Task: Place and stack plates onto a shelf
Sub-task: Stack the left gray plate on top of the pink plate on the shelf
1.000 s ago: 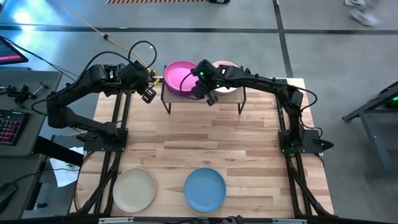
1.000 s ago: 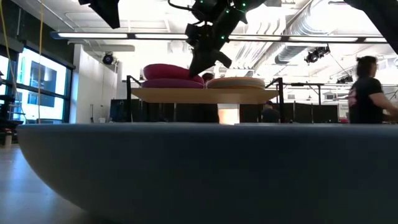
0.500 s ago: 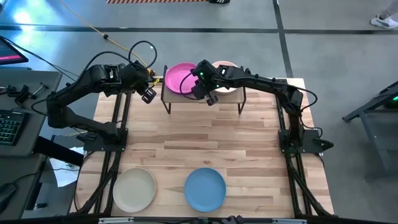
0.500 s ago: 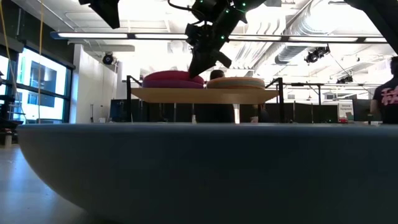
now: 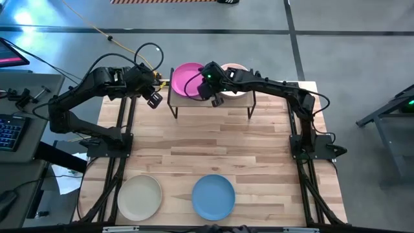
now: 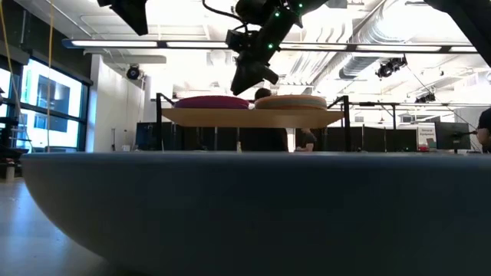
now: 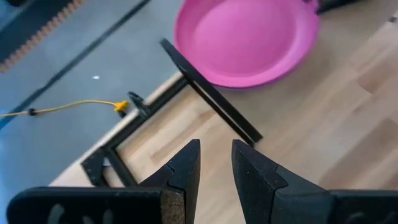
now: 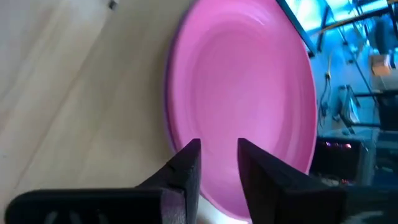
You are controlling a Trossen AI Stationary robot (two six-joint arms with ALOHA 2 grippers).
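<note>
High view: magenta plate [image 5: 187, 77] lies on the shelf [image 5: 240, 97]; right gripper [image 5: 208, 91] hovers at its rim. Right wrist view: fingers [image 8: 186, 171] parted, gripping nothing. Left wrist view: left gripper [image 7: 216, 163] slightly open, empty, beside the shelf.

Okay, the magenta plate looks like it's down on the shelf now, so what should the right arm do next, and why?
Probably lift the right gripper clear and swing toward the blue plate. Its fingers stand parted above the magenta plate, which lies flat on the shelf, so nothing is held. The blue plate and a beige plate wait on the table; the left gripper hovers beside the shelf.
</note>
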